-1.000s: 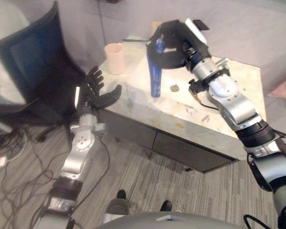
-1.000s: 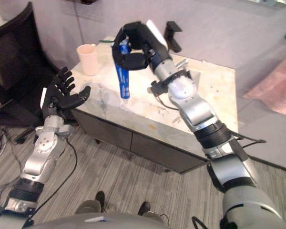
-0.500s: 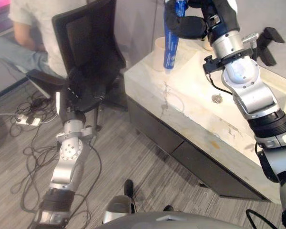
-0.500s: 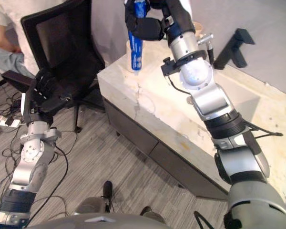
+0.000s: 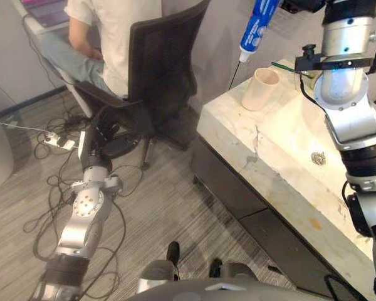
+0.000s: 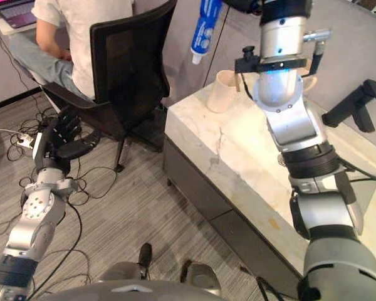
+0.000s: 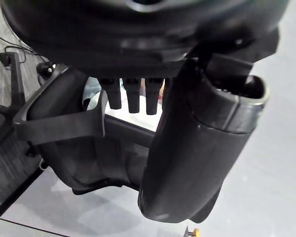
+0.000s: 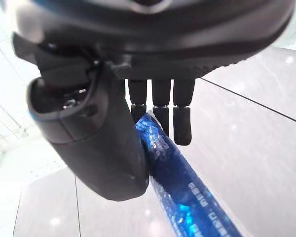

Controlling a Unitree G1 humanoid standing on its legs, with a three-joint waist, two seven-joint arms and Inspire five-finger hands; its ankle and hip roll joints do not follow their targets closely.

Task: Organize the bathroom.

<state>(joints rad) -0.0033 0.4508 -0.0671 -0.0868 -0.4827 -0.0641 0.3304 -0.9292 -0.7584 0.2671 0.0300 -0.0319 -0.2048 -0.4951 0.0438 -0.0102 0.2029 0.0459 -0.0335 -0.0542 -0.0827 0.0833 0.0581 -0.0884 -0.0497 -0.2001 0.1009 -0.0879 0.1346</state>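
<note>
A blue toothpaste tube [image 5: 255,28] hangs cap down in the air, a little above and to the left of a beige cup [image 5: 259,89] that stands near the corner of the marble counter [image 5: 282,169]. My right hand [image 8: 98,148] is shut on the tube [image 8: 182,197], with thumb and fingers curled round its upper end. My left hand [image 5: 99,135] is held low to the left with straight fingers [image 7: 130,91] and holds nothing. It is in front of a black office chair [image 5: 163,69].
A person [image 5: 106,31] sits in the chair to the left of the counter. Power cables and a socket strip [image 5: 56,141] lie on the floor. A small metal drain [image 5: 318,158] lies in the sink. A black faucet [image 6: 357,103] sits at its far right.
The camera has swung to the left. My right hand has raised the tube off the counter and carried it left to above the cup. The left hand stays open.
</note>
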